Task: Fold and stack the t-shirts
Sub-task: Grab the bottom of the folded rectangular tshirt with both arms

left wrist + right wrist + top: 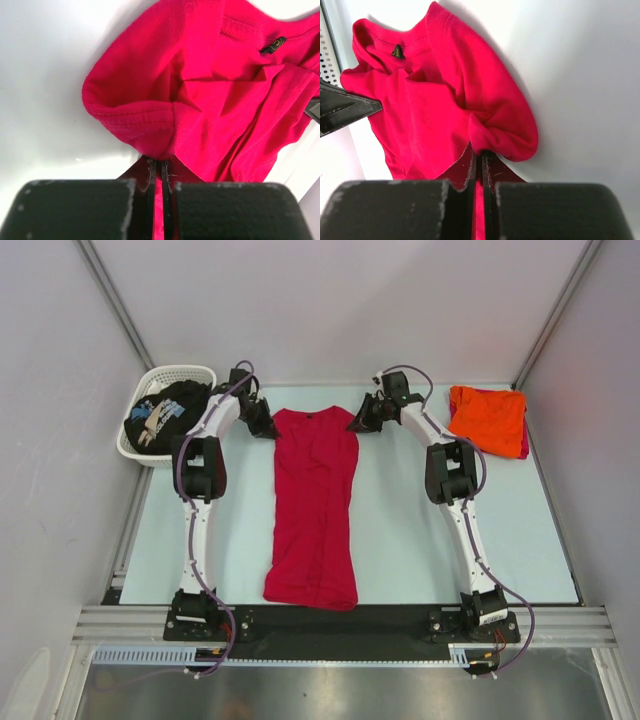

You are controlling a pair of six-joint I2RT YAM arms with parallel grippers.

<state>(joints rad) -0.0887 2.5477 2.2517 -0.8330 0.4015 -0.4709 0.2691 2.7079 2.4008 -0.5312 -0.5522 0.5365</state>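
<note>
Already done: the orange t-shirt [487, 418] is lying folded at the far right corner of the surface [420, 540], on top of a folded crimson one, in what I take to be the stack.
In hand: the red t-shirt [312, 510] is lying lengthwise down the middle of the surface, between the two arms, as a narrow strip with its sides looking turned in (so its fold seems partly made).
Left fingers [268, 426]: pressing together on the shirt's far left shoulder, with a sliver of red cloth showing between them in the wrist view.
Right fingers [354, 424]: doing likewise at the far right shoulder, pinching a fold of red cloth.
Left to do: by my reading, the red shirt is waiting to be folded end over end and carried onto the orange one. The black t-shirt [160, 418] is sitting bundled in the white basket [190, 371] at the far left corner, not yet folded.
Progress: roughly two shirts of four are looking finished, the third midway.
In the way: the right arm is standing between the red shirt and the orange one, and the basket wall is hemming in the black shirt.
</note>
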